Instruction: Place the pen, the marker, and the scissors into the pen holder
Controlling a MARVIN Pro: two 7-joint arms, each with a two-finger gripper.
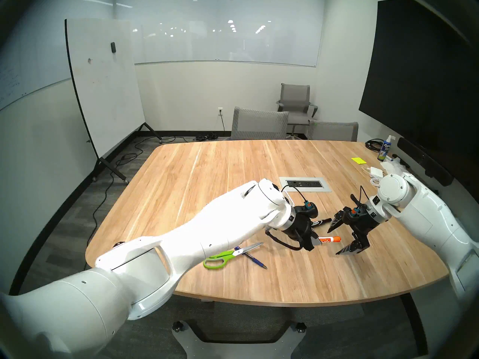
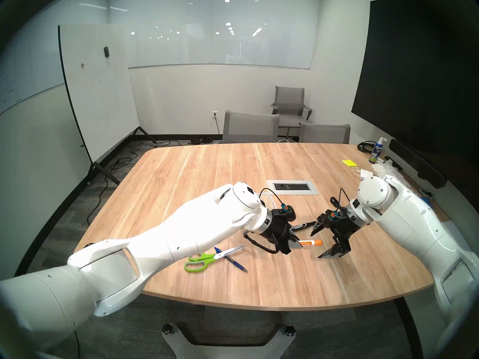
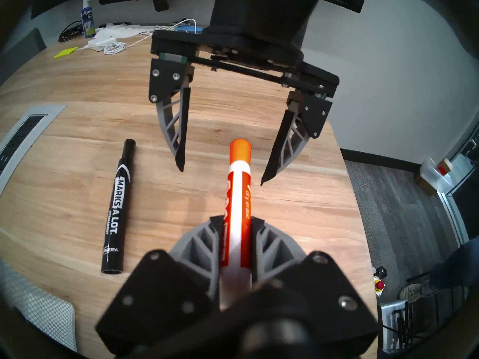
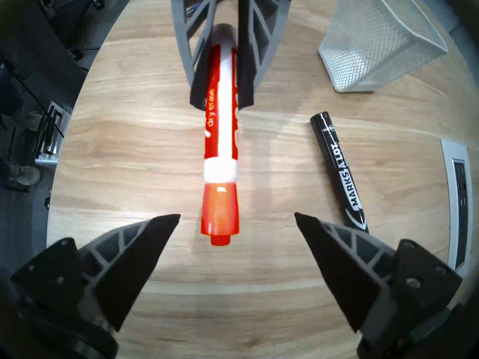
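My left gripper [image 1: 315, 243] is shut on an orange dry-erase marker [image 1: 330, 239] and holds it level above the wooden table [image 1: 207, 182], cap pointing right. My right gripper [image 1: 333, 242] is open, its fingers apart on either side of the cap end [image 4: 220, 216] without touching it. A black marker [image 3: 118, 208] lies on the table beyond them. The green-handled scissors [image 1: 228, 256] lie crossed over the blue pen [image 1: 255, 260] near the front edge. The white mesh pen holder [image 4: 375, 39] stands behind my left gripper, hidden in the head view.
A grey power outlet panel [image 1: 305, 184] is set in the table's middle. At the far right are a spray bottle [image 1: 384, 148], yellow sticky notes [image 1: 357, 160] and a white charger with cable [image 1: 374, 172]. Grey chairs [image 1: 259, 122] stand behind the table.
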